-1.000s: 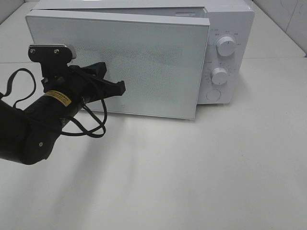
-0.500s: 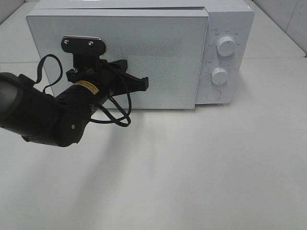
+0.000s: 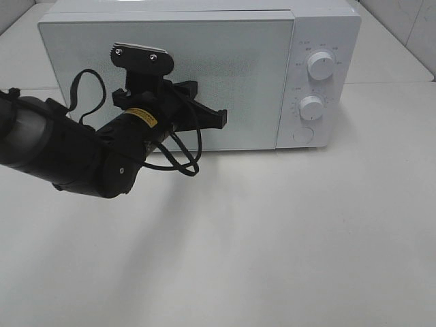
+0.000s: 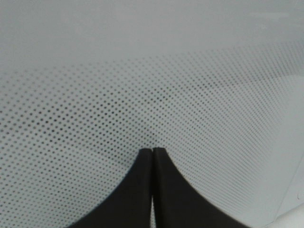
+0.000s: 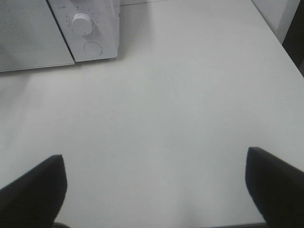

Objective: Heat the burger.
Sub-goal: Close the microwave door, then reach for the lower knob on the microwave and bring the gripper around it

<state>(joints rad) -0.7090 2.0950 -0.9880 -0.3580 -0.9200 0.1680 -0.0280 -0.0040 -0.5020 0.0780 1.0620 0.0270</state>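
Burger cannot be seen in any view. I think it sits inside the microwave, behind the door, which looks shut flat against the front. The left gripper has its two tips pinched together with nothing between them, and the tips touch the dotted door glass. So the step in hand looks like closing the door, and it seems about done. The right gripper is spread wide and holds nothing. It hangs over the bare table, well apart from the microwave.

Next comes turning it on, I think. The top knob and the lower knob sit one above the other on the right side of the front, with a round button under them. The right gripper is on that side, so it could reach over, close on a knob and twist it. Which knob sets the time I cannot tell, because the marks are too small.
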